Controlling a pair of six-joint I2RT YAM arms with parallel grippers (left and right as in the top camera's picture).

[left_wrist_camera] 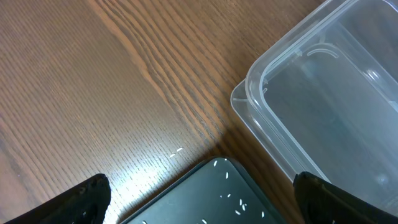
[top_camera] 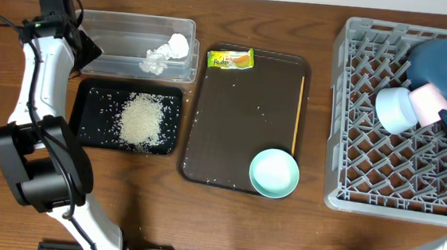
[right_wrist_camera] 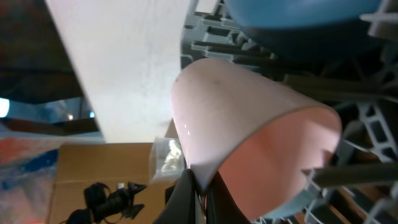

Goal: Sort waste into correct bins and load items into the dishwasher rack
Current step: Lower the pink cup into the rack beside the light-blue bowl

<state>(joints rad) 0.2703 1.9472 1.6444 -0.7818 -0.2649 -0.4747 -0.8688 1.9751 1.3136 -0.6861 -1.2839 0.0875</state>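
While the right gripper (right_wrist_camera: pixel 202 186) pinches the rim of the pink cup (right_wrist_camera: pixel 249 124) in the rack (top_camera: pixel 338 110) at frame right, the left gripper (left_wrist_camera: pixel 199 200) hangs spread-fingered beside the clear tub (left_wrist_camera: pixel 323 106), upper left.

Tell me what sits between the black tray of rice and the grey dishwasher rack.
The brown serving tray, holding a pale blue bowl, a snack wrapper and a thin orange stick; the overhead view shows it.
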